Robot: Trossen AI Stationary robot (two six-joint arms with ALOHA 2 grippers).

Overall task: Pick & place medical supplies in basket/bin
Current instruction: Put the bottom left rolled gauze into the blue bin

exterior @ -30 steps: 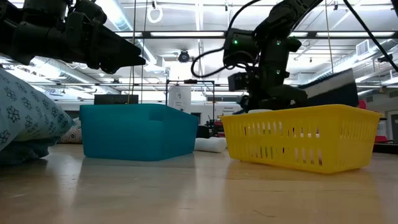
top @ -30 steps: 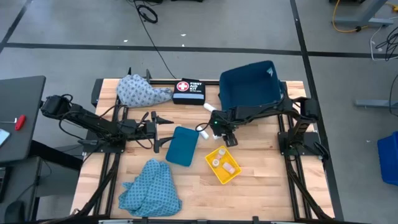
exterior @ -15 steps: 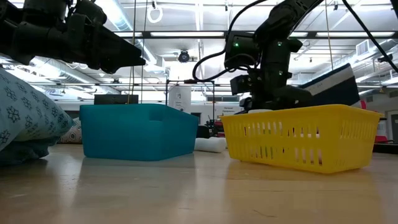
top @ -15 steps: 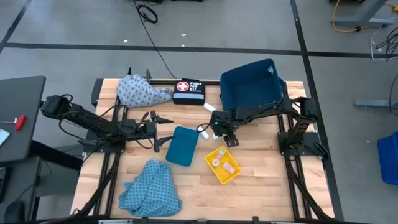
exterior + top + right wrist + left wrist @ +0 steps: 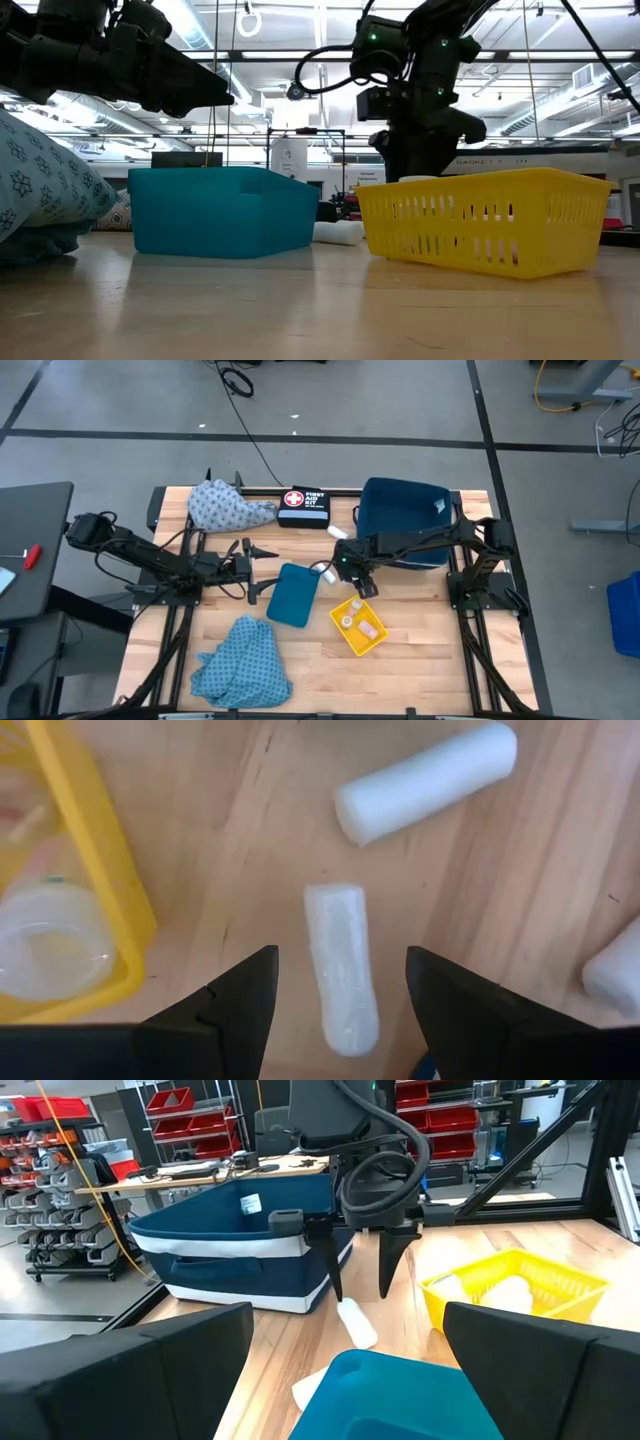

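Observation:
My right gripper (image 5: 340,1010) is open and points down. It hovers over a white roll (image 5: 343,965) that lies on the wood between the teal bin (image 5: 293,594) and the yellow basket (image 5: 358,625). The left wrist view shows its fingertips (image 5: 335,1292) above that roll (image 5: 356,1323), not touching it. Another roll (image 5: 425,782) lies beside it, and a third (image 5: 615,970) shows at the picture's edge. The basket holds pale vials (image 5: 45,940). One blue patterned cloth (image 5: 228,505) lies at the far left, another (image 5: 242,665) at the near edge. My left gripper (image 5: 262,568) waits open, left of the teal bin.
A large dark blue bin (image 5: 405,520) stands at the far right, close behind my right arm. The black first aid pouch (image 5: 303,507) lies at the far edge. Bare wood lies near the right edge and in front of the yellow basket (image 5: 480,220).
My right gripper has moved a little toward the table's left and far edge and has risen, staying open. The dark blue bin stood tipped up a second ago and now sits level, its near wall closer to my right arm.

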